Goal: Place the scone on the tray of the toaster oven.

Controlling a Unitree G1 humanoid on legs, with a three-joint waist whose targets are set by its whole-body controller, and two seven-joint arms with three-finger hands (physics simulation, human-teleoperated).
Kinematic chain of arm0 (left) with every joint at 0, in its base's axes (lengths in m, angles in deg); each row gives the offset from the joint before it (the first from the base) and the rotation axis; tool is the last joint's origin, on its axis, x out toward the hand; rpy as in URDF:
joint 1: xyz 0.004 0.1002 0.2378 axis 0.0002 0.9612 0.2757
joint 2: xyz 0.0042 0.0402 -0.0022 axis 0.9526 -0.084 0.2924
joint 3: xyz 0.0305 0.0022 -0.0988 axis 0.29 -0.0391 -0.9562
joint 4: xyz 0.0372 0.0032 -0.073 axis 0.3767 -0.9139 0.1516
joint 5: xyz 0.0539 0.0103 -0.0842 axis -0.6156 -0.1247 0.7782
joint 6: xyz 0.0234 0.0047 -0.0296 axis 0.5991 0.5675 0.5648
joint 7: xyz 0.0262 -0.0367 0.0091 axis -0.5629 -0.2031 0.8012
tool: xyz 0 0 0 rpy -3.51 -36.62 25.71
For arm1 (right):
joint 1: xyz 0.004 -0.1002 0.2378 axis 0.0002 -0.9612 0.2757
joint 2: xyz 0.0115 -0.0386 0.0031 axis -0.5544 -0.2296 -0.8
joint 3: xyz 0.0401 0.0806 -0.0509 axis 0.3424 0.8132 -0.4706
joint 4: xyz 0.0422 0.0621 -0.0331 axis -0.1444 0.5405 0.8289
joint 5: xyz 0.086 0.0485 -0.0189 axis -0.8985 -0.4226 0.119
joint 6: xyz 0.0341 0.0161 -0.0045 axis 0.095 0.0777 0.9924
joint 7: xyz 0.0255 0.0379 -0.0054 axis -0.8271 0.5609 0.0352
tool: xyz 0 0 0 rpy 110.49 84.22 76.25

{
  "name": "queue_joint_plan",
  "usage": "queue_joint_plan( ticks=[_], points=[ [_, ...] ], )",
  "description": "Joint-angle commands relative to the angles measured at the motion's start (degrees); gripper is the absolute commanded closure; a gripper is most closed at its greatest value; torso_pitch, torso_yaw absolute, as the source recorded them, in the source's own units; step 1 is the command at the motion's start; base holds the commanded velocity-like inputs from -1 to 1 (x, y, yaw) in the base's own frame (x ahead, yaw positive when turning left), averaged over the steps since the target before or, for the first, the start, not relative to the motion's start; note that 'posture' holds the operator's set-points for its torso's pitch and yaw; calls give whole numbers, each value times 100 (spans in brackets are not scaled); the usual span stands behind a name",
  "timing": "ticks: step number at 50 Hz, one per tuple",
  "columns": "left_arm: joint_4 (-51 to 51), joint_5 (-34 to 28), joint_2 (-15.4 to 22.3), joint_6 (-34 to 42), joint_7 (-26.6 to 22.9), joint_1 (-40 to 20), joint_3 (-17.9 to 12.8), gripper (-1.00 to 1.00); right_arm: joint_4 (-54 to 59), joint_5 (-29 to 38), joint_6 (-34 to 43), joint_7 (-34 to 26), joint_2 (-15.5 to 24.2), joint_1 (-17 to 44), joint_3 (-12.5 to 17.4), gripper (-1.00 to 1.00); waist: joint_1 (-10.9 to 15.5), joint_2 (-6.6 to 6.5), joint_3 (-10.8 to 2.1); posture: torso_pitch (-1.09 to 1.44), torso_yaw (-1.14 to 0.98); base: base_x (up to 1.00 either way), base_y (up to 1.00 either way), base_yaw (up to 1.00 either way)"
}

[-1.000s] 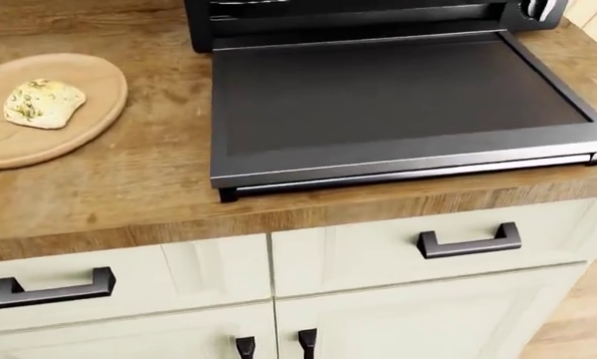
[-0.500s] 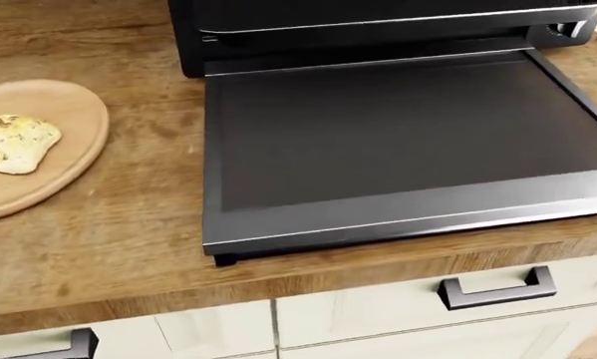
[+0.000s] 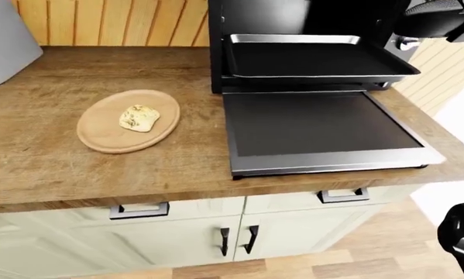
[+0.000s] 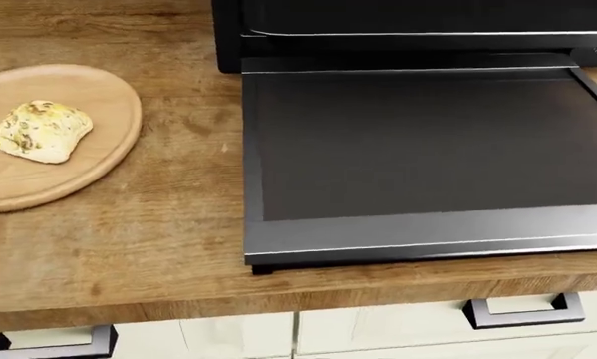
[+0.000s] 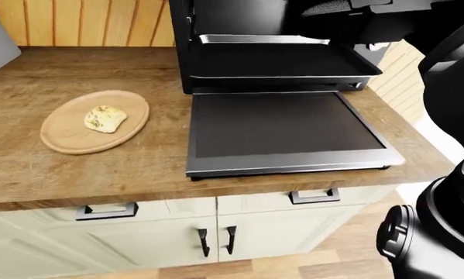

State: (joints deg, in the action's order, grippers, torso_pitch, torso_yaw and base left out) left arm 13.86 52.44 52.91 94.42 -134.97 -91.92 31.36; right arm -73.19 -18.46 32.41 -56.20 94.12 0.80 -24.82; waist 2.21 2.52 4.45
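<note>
A: How much open room is there around the toaster oven (image 3: 309, 35)?

B: Its door (image 3: 325, 131) lies folded down flat on the wooden counter (image 3: 53, 157), and the door's lower rim stops just short of the counter's edge. In the left-eye view a strip of bare counter runs between the door and the wooden plate (image 3: 128, 120). The counter's right edge sits close beside the door's right side. Below the edge are pale cabinets with dark handles (image 3: 139, 210).

A: And the containers?

B: 2 of them. The tray (image 3: 317, 58) is slid partway out of the oven above the door, and its dark surface is bare. The plate holds 1 scone (image 4: 41, 132), which rests near the plate's middle, well to the left of the oven. A grey object (image 3: 7, 35) shows at the top left corner of the left-eye view; I cannot tell what it is.

A: The hands?

B: The left hand is in none of the 3 views. Dark robot parts fill the right side of the right-eye view, and a dark shape (image 3: 441, 20) hangs at the top right beside the oven, near its knob. I cannot tell whether those fingers are spread or pressed together. Nothing is touching the scone.

A: Any change from 0.5 s ago?

B: The whole head view has shifted, so the camera moved. The plate and scone now sit further right in it, with more of the plate in view. The oven door has also slid right, running off the right edge.
</note>
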Motion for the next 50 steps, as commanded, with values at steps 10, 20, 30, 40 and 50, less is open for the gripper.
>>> queue_joint_plan(
  ticks=[10,20,30,40,50],
  points=[
    [-772,-2240,-313,-3850,-740,-54,-323,-100,142,-155,-255,36,289,251,138,-100,21,183,-75,0,0,0,0,0],
    [-1136,-2242,-338,-5398,-1167,-261,-646,-100,186,-306,-364,120,419,225,158,-100,84,223,-46,0,0,0,0,0],
    [-451,-2336,-771,-5101,-1466,401,-695,-100,213,-367,-519,164,468,99,102,-100,135,181,-27,0,0,0,0,0],
    [257,-2332,-1095,-4852,-1690,1145,-711,-100,204,-383,-523,168,471,77,105,-100,109,195,-51,0,0,0,0,0],
    [743,-2131,-1212,-4707,-2040,1411,-775,-100,180,-427,-553,227,459,80,88,-100,82,190,-73,0,0,0,0,0]
  ],
)
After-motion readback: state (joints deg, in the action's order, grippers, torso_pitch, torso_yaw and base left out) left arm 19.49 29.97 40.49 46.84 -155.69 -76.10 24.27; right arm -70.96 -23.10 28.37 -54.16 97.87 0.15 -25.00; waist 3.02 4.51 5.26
